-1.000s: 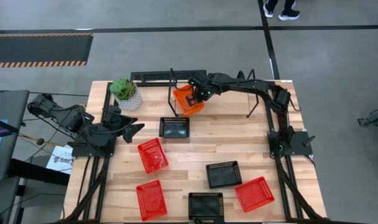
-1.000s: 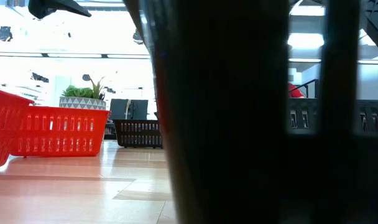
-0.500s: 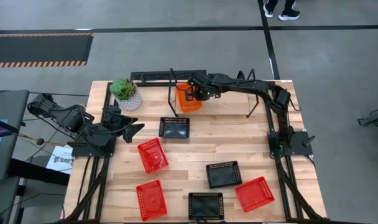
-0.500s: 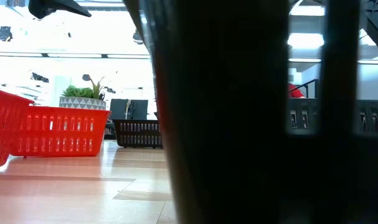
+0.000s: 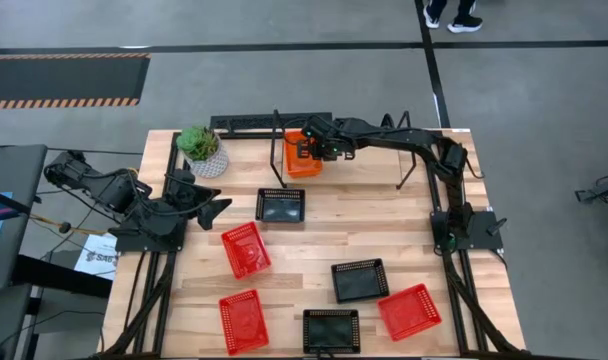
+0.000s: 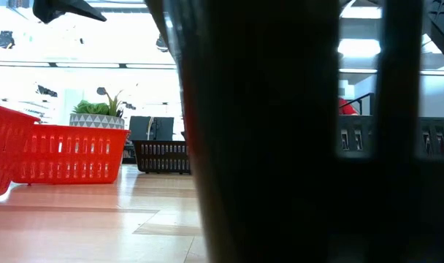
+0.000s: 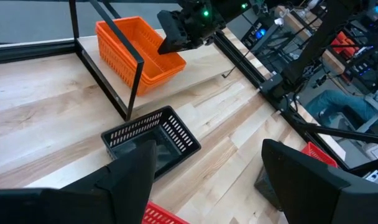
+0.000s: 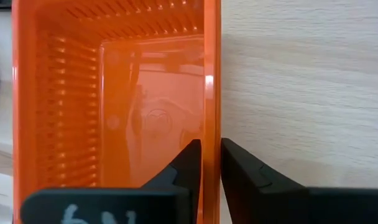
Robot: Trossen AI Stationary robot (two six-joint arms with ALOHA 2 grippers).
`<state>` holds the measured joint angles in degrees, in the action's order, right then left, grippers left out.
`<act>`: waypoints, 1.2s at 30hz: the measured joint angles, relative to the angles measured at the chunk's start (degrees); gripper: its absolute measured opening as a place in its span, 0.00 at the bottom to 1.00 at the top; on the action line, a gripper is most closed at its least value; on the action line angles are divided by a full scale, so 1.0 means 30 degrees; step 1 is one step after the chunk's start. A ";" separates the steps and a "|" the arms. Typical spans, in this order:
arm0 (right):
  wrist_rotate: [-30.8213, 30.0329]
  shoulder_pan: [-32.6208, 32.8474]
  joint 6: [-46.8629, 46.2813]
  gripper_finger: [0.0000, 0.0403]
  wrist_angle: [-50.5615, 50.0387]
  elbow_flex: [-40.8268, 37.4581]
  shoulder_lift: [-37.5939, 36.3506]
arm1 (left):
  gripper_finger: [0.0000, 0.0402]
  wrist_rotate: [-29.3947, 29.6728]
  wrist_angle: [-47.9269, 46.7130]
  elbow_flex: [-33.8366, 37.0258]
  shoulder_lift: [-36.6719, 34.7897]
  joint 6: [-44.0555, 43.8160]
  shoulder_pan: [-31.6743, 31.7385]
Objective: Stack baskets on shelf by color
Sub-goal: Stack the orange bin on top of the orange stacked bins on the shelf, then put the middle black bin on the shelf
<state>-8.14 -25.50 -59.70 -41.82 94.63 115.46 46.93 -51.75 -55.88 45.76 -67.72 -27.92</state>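
Note:
An orange basket (image 5: 301, 157) sits on the left end of the shelf (image 5: 374, 166), on top of another orange one (image 7: 167, 67). My right gripper (image 5: 320, 148) is over its right side and shut on it. My left gripper (image 5: 216, 207) waits open near the table's left edge, touching nothing. Three black baskets (image 5: 281, 205), (image 5: 359, 280), (image 5: 331, 328) and three red ones (image 5: 245, 249), (image 5: 242, 320), (image 5: 409, 311) rest flat on the tabletop. The low view is mostly blocked by a dark object close to the camera. My right gripper pinches the top orange basket's right side wall at its rim (image 8: 212, 118), with one finger (image 8: 188, 165) inside the basket and one (image 8: 242, 169) outside. The fingers come from above, slanting down. The basket sits roughly level, nested on the orange basket below it on the shelf.
A white plant pot (image 5: 203, 150) stands left of the shelf at the table's far left corner. The shelf's black wire frame (image 7: 134, 79) rises beside the orange stack. Bare shelf board lies right of the stack. A person's feet (image 5: 452, 14) show beyond the table.
My right gripper has turned the orange basket almost in place, from a tilted position to sitting level on the orange basket at the shelf's left end. The hold has stayed shut.

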 joint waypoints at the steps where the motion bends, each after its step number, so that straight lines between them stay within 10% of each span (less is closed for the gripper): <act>1: 0.0006 0.0016 0.0044 0.21 0.0010 0.0000 0.0000 | 0.69 -0.0004 -0.0007 0.0000 0.0000 0.0000 0.0007; 16: 0.0242 -0.0064 0.1803 0.56 0.0548 0.0000 -0.0745 | 0.69 -0.0004 -0.0047 0.0000 0.0000 -0.0003 0.0003; 24: 0.0373 0.0066 0.6770 0.59 -0.3092 0.0000 -0.5192 | 0.69 -0.0004 -0.0095 0.0000 0.0005 0.0000 -0.0001; 36: 0.1078 0.7246 1.1067 0.56 -1.1340 0.0007 -0.9578 | 0.69 -0.1007 -0.0095 0.0000 0.0007 -0.0007 0.0001</act>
<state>-4.91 -3.76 -26.50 -75.84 94.65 86.72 43.91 -52.03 -55.88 45.78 -67.75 -27.92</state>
